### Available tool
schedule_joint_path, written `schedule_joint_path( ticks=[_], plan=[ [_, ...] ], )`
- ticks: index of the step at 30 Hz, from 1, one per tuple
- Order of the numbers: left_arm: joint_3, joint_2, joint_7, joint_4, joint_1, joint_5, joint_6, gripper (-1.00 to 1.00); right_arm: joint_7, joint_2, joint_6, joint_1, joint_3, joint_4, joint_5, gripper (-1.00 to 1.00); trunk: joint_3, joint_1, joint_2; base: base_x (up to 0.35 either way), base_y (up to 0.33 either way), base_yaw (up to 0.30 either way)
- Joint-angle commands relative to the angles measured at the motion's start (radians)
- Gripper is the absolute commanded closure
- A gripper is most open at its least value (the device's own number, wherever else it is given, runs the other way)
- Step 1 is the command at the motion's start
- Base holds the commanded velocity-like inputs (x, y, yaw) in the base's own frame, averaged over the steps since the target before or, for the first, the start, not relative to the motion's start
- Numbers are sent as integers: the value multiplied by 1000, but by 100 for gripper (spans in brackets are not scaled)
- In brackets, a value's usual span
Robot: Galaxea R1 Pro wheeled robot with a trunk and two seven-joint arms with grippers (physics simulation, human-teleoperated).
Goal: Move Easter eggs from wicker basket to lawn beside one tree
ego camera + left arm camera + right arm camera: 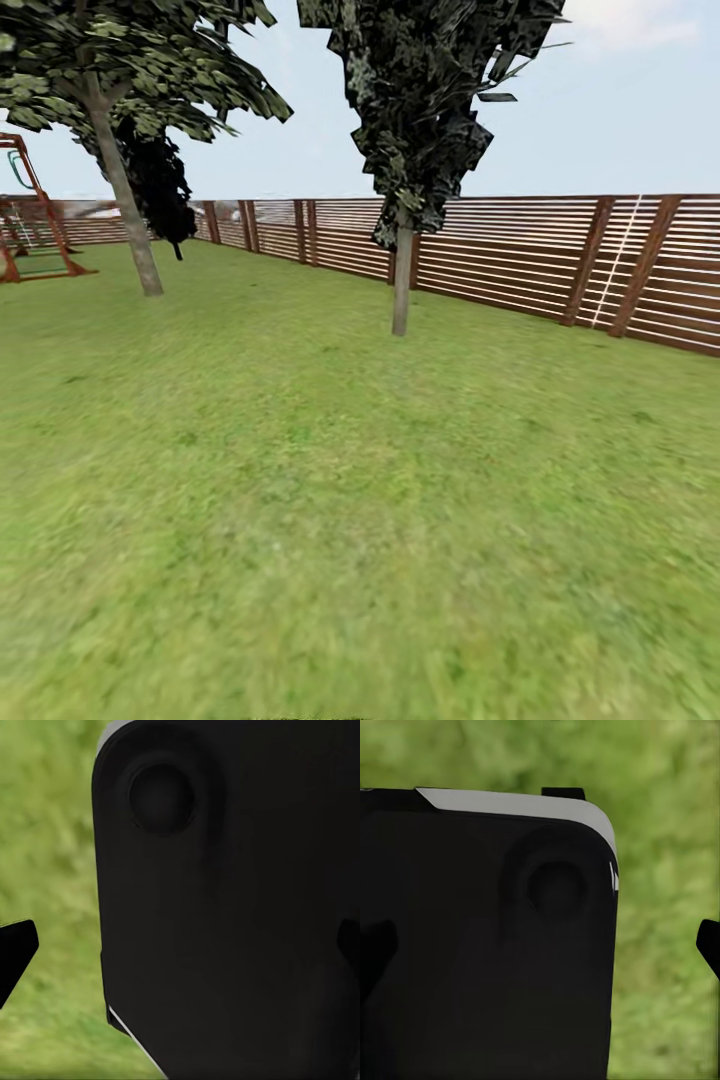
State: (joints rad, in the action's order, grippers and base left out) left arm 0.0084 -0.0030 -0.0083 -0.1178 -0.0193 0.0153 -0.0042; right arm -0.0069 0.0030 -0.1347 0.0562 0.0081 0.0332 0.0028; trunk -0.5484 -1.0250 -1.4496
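From the head camera I see open lawn (330, 520) running up to the slat fence (520, 260). Two trees stand on the grass: one trunk (401, 280) close to the fence at centre, another trunk (125, 200) further left, with a playset (30, 215) at the far left edge. In my left wrist camera a dark robot body panel (240, 915) sits over blurred grass; the left gripper (180, 952) shows one fingertip (15, 949) at each side of the picture, spread wide apart, holding nothing. The right gripper (544, 952) looks the same, fingertip (709, 945) at the edge, wide open and empty, a black panel (487, 945) in front.
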Motion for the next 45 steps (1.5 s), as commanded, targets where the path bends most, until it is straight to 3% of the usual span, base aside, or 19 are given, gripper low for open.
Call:
schedule_joint_path(
  ticks=[1,45],
  plan=[
    [1,0,-1,-2,-1,2,0,-100,-1,0,-3,1,1,-1,0,-100,-2,0,0,0,0,210],
    [1,0,-1,-2,-1,2,0,-100,-1,2,-5,1,0,-1,0,-100,-52,0,0,0,0,210]
  ],
)
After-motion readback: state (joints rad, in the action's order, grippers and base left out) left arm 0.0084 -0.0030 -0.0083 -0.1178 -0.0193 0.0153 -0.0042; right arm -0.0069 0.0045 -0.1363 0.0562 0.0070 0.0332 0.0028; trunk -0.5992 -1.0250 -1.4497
